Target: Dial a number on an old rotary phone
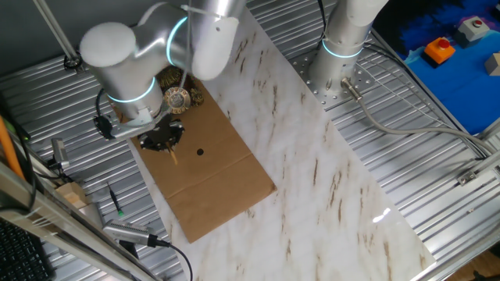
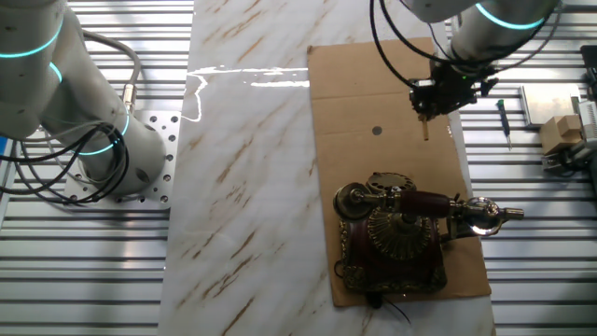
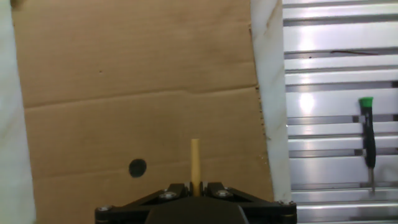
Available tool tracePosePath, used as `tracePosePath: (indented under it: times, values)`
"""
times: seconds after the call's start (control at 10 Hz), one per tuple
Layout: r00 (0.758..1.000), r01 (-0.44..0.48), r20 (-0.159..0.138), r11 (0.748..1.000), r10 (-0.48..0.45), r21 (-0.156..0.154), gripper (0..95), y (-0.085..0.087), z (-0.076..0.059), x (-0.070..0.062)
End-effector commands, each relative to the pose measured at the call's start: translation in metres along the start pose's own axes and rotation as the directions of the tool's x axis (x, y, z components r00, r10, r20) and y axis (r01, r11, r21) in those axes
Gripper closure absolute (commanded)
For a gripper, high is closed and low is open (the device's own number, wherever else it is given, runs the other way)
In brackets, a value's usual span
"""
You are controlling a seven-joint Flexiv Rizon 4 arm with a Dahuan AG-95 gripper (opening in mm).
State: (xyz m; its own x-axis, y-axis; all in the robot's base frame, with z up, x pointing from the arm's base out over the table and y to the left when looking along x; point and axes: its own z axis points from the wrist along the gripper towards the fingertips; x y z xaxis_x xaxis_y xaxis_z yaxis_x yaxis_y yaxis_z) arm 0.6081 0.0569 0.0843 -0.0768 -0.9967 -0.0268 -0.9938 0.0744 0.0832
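Observation:
The old rotary phone [image 2: 401, 229] stands upright on the near end of a brown cardboard sheet [image 2: 373, 84], dark brown with brass trim and its handset across the top. In one fixed view the arm hides most of the phone [image 1: 178, 95]. My gripper [image 2: 437, 95] hovers over the cardboard beyond the phone and apart from it. It is shut on a thin tan wooden stick [image 3: 195, 160] that points down at the sheet. In the hand view the gripper [image 3: 195, 186] shows over bare cardboard [image 3: 124, 74] and a black dot [image 3: 137, 167]; the phone is out of that view.
A green-capped screwdriver [image 3: 368, 140] lies on the ribbed metal beside the marble slab. A second arm's base [image 2: 93, 140] stands across the slab. A wooden block [image 2: 560, 131] sits past the cardboard's edge. An orange button box [image 1: 440, 51] rests on the blue surface.

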Motion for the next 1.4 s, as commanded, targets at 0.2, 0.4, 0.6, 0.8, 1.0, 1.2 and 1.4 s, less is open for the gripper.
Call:
tracePosePath:
  times: [0.2, 0.4, 0.6, 0.8, 1.0, 1.2, 1.4]
  values:
    - [0.998, -0.057, 0.007, 0.998, 0.057, 0.016, 95.0, 0.002, -0.002, 0.001]
    - [1.000, -0.007, 0.009, 0.999, 0.007, 0.046, 95.0, 0.002, -0.002, 0.001]
    - [1.000, 0.008, 0.004, 0.999, -0.008, 0.047, 95.0, 0.002, -0.002, 0.001]
    - [1.000, -0.028, 0.003, 0.999, 0.028, 0.044, 95.0, 0.002, -0.002, 0.001]
    - [1.000, -0.012, 0.004, 1.000, 0.012, 0.028, 95.0, 0.002, -0.002, 0.001]
    - [1.000, -0.004, -0.009, 1.000, 0.004, 0.023, 95.0, 0.020, -0.010, 0.000]
    - [1.000, 0.012, -0.008, 1.000, -0.011, 0.017, 95.0, 0.043, -0.016, 0.012]
